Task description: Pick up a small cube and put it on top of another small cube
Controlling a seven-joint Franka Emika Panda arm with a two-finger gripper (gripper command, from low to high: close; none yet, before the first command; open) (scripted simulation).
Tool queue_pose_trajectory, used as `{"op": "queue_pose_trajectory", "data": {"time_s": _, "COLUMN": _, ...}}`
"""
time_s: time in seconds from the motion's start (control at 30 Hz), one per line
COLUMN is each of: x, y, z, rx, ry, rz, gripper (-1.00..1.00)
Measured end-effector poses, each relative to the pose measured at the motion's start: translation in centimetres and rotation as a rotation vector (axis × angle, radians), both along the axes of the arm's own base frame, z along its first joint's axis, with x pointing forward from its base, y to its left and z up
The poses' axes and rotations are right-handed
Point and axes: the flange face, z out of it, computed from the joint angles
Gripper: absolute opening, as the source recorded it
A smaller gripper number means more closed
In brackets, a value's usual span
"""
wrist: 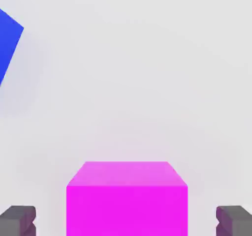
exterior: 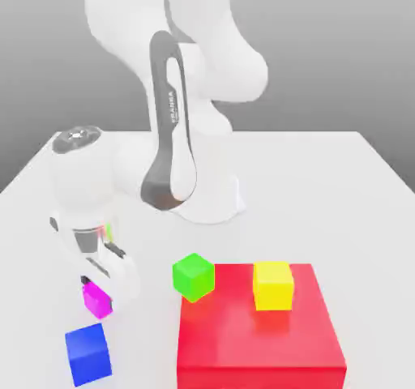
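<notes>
Gripper (exterior: pixel 96 280) low over the table (exterior: pixel 340 185) nr its front-left corner, fingers (wrist: pixel 17 220) spread w/ gaps either side of the pink cube (exterior: pixel 96 299) (blue cube (exterior: pixel 87 354) just beside it, closer to the front edge).

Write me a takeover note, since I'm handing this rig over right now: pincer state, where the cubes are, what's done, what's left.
Pincer: open, lowered around the magenta cube, fingertips on either side, gaps visible, not gripping.
Magenta cube: on the white table. Blue cube sits close by; green cube is at the red block's corner; yellow cube is on the red block.
Done: approach. Left: close, lift, stack on another small cube.
</notes>
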Motion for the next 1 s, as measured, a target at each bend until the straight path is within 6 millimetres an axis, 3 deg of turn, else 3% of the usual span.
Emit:
{"op": "queue_pose_trajectory", "data": {"time_s": 0.17, "x": 0.0, "y": 0.0, "z": -0.1, "rx": 0.000, "ry": 0.000, "rz": 0.000, "gripper": -1.00}}
{"op": "queue_pose_trajectory", "data": {"time_s": 0.4, "x": 0.2, "y": 0.0, "z": 5.7, "rx": 0.001, "ry": 0.000, "rz": -0.010, "gripper": -1.00}}
{"op": "queue_pose_trajectory", "data": {"time_s": 0.93, "x": 11.2, "y": 0.7, "z": 11.2, "rx": 0.001, "ry": -0.001, "rz": -0.496, "gripper": -1.00}}
{"op": "queue_pose_trajectory", "data": {"time_s": 1.0, "x": 12.1, "y": 0.7, "z": 10.7, "rx": 0.001, "ry": -0.002, "rz": -0.539, "gripper": -1.00}}
